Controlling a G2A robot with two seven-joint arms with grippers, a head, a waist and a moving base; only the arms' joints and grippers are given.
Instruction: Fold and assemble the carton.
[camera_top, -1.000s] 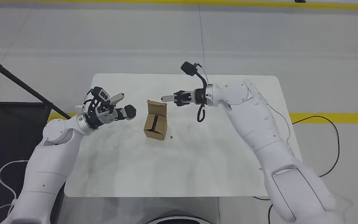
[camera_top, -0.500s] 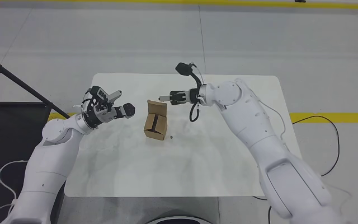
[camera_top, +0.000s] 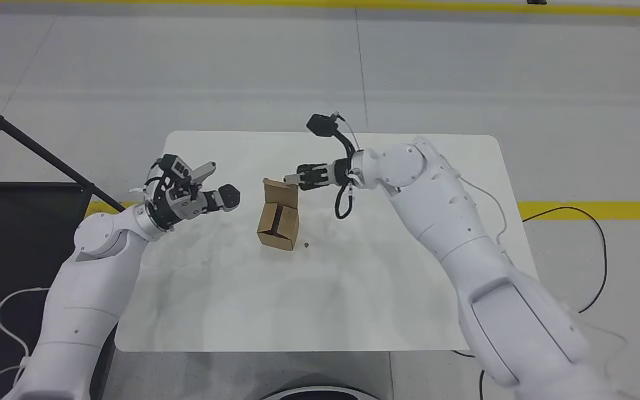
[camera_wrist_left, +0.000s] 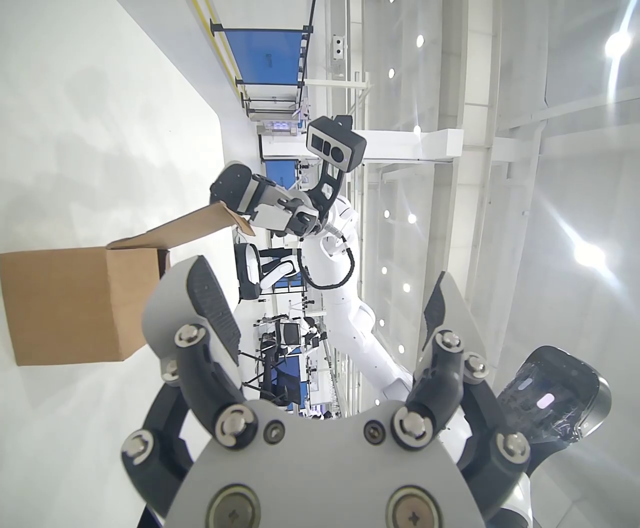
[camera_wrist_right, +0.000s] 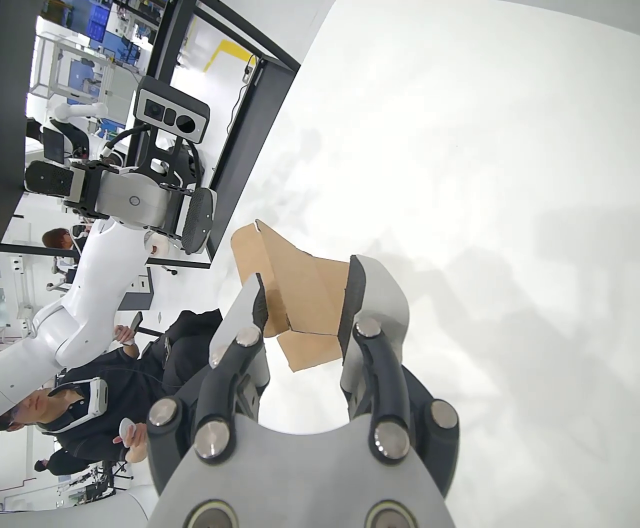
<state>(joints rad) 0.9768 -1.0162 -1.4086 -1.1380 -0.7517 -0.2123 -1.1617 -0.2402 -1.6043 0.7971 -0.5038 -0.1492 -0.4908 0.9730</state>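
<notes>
Edging leftward, the right gripper (camera_top: 292, 179) reaches the raised far flap (camera_top: 281, 189) of the carton (camera_top: 278, 222), which stands near the middle of the table (camera_top: 400, 280). Its fingers are apart at the flap's tip. To the carton's left, the left gripper (camera_top: 220, 186) hangs with fingers spread. Flap-folding appears in hand; next, the flap likely needs pressing down squarely.

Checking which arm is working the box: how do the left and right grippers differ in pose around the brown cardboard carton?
The right gripper sits at the raised flap of the brown cardboard carton; the left gripper hangs clear, on the carton's opposite side. The right gripper's jaws stand narrowly apart, the flap just ahead of them; the left gripper's jaws gape wide on nothing. Both are open, empty and above the white table.
</notes>
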